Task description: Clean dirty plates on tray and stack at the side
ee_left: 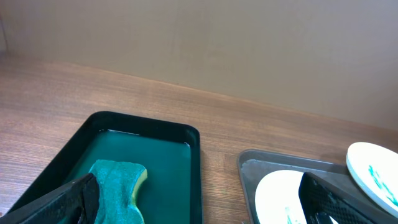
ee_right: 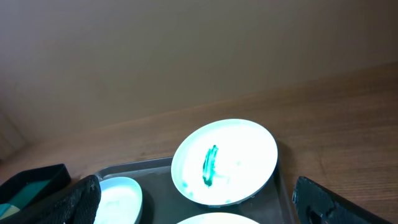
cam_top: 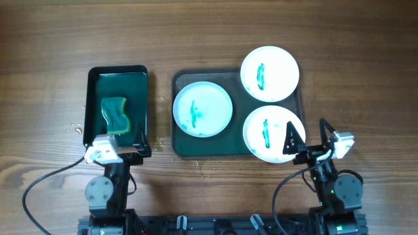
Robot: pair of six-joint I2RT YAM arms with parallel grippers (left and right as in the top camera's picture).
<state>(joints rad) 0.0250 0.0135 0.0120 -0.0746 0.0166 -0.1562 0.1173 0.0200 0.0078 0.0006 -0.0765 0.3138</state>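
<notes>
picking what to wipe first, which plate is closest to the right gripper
The plate at the tray's near right corner, beside the right gripper. The others sit farther: one at the far right, one on the left.

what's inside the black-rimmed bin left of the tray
A green sponge lies inside the bin, on its green floor. Whatever is beneath the sponge is covered.
</notes>
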